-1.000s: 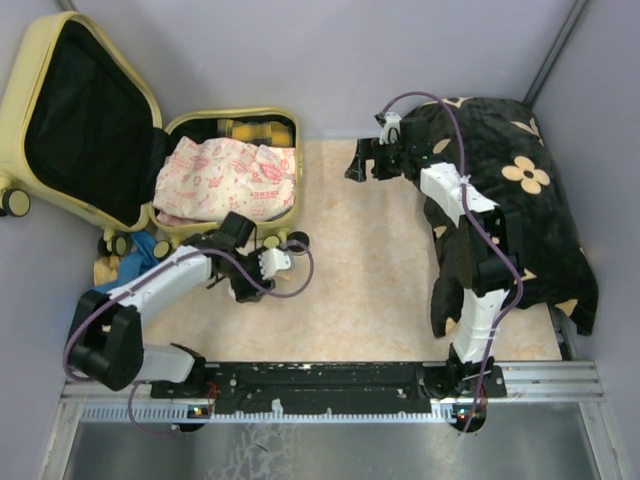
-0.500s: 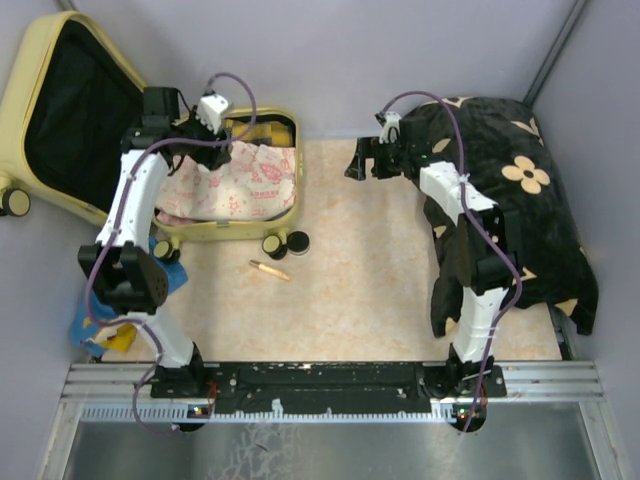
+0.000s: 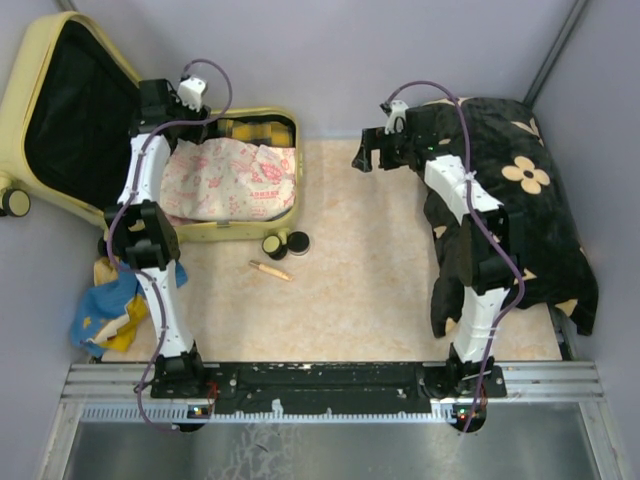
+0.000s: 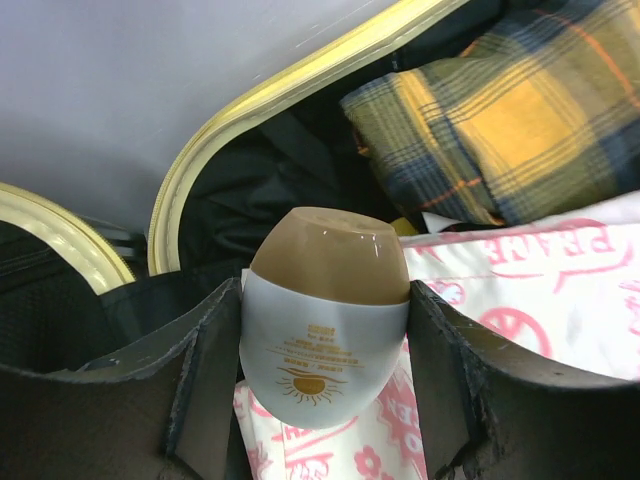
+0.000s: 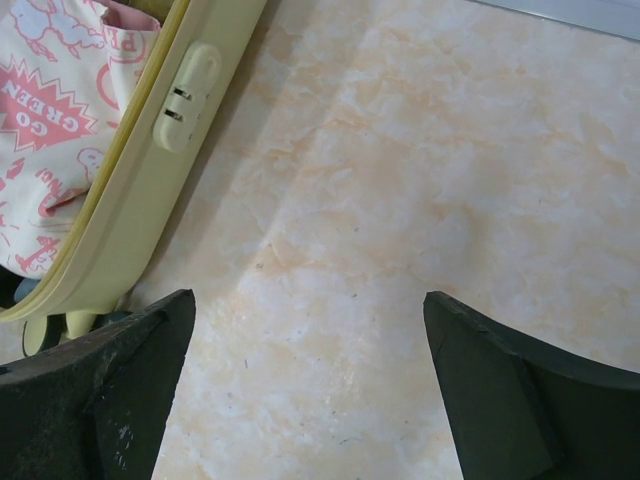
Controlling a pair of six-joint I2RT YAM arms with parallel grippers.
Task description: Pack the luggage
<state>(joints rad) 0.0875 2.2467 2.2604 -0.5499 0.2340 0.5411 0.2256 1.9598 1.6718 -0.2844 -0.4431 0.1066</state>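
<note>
The luggage (image 3: 232, 232) lies open at the back left, its black-lined lid (image 3: 75, 110) propped against the wall. Inside it are a pink-printed white cloth (image 3: 228, 180) and a yellow plaid cloth (image 3: 256, 130). My left gripper (image 3: 158, 110) hovers over the luggage's back left corner. In the left wrist view this left gripper (image 4: 322, 295) is shut on a white sunscreen bottle (image 4: 322, 350) with a brown cap, above the printed cloth (image 4: 540, 290). My right gripper (image 3: 366, 160) stands open over bare floor, and the right wrist view shows it (image 5: 310, 315) with nothing between its fingers.
A big black cloth with beige flowers (image 3: 520, 200) lies under the right arm. A brown stick-like item (image 3: 268, 270) rests on the floor before the luggage. A blue and yellow cloth (image 3: 105, 310) is heaped at the front left.
My left arm has swung from the floor in front of the luggage up and back over its rear left corner. The right gripper has shifted slightly.
</note>
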